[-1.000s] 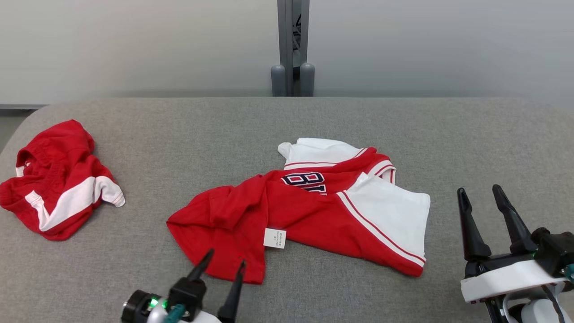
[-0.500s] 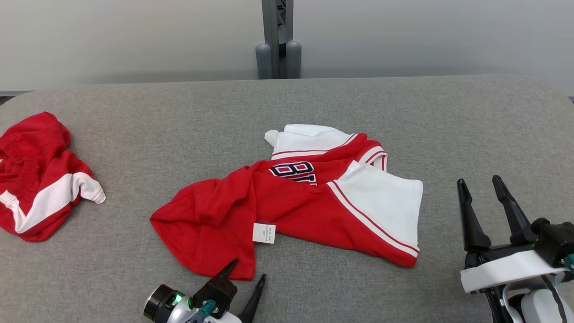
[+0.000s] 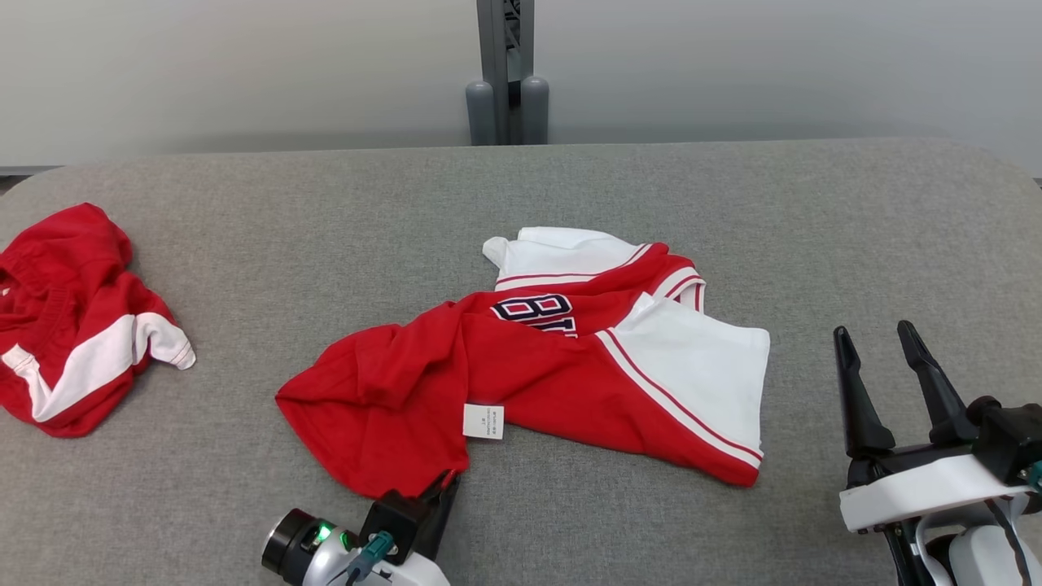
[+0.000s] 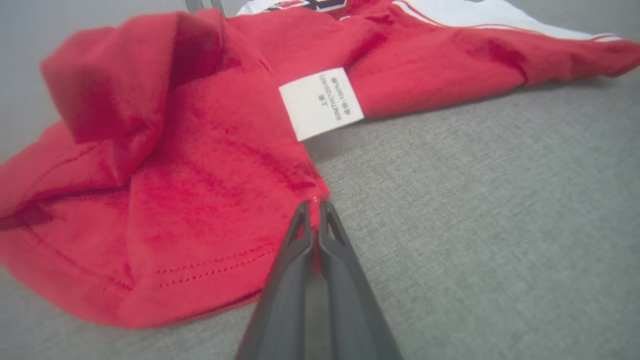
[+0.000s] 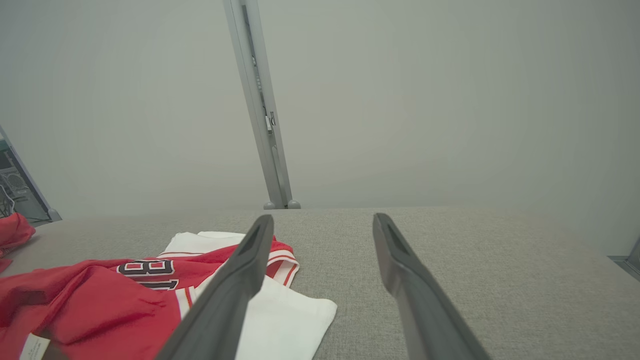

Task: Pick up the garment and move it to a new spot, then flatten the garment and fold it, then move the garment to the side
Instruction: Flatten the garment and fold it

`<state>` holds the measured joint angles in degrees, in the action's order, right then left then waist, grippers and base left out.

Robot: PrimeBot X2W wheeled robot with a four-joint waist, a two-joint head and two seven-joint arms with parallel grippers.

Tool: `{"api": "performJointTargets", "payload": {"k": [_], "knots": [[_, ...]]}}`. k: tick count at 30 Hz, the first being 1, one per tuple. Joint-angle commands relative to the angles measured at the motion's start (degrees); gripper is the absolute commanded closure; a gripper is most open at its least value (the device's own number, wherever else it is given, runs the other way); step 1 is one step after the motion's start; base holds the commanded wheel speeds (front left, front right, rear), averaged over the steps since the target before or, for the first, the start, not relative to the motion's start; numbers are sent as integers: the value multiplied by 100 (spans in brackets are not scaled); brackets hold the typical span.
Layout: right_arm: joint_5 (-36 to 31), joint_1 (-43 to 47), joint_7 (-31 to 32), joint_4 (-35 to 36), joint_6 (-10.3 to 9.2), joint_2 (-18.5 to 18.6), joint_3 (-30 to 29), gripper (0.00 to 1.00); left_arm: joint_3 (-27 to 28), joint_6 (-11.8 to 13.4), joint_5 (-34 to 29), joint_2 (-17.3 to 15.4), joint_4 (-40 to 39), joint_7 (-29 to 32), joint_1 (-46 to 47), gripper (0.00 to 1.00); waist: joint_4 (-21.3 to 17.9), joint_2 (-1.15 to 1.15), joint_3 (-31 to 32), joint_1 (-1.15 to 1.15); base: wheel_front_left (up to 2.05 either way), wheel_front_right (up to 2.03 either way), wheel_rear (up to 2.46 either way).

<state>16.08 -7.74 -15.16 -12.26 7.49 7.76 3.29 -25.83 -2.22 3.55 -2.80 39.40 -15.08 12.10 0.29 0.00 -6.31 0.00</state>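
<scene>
The garment (image 3: 521, 382), a red and white jersey with dark numbers, lies crumpled in the middle of the grey table (image 3: 326, 228). Its white care label (image 3: 483, 421) faces up near the front hem. My left gripper (image 3: 444, 482) is shut on the front corner of the red hem; the left wrist view shows the gripper (image 4: 315, 205) pinching the garment (image 4: 190, 165) just below the label (image 4: 321, 102). My right gripper (image 3: 871, 332) stands open to the right of the jersey, apart from it. In the right wrist view the open gripper (image 5: 322, 219) holds nothing, with the garment (image 5: 100, 295) at lower left.
A second red and white piece of clothing (image 3: 73, 325) lies bunched at the table's left edge. A grey post (image 3: 506, 73) rises behind the far edge against a pale wall. Bare grey cloth surrounds the jersey.
My left gripper has reached forward to the hem corner and closed on it. The camera shifted early on, sliding the whole picture. The right gripper has stayed put.
</scene>
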Motion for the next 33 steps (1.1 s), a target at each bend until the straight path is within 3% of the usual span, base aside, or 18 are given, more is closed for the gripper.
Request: {"api": "performJointTargets", "payload": {"k": [1,6,10,21,27,33], "knots": [[-17,-42,-7,-40,1,61,-22,0,32,48,33,-20,-65,-3,56,100,17,0,2,0,0,0,0],[-92,-192,-7,-604,1,186,-30,0,243,158,138,-62,-592,-3,-109,100,82,0,-16,0,0,0,0],[268,-502,-7,-1250,1,284,-14,0,289,133,85,-150,-906,-3,-173,100,201,0,-105,0,0,0,0],[1494,-1687,201,-3074,1,803,1046,0,246,66,-6,-151,-1084,-3,-41,100,532,0,-435,0,0,0,0],[1861,-2158,308,-3718,1,1053,1857,0,236,86,-11,-120,-1110,-3,47,100,727,0,-590,0,0,0,0],[2235,-2463,311,-4206,1,1151,2303,0,233,105,26,-100,-1214,-3,82,100,850,0,-671,0,0,0,0]]}}
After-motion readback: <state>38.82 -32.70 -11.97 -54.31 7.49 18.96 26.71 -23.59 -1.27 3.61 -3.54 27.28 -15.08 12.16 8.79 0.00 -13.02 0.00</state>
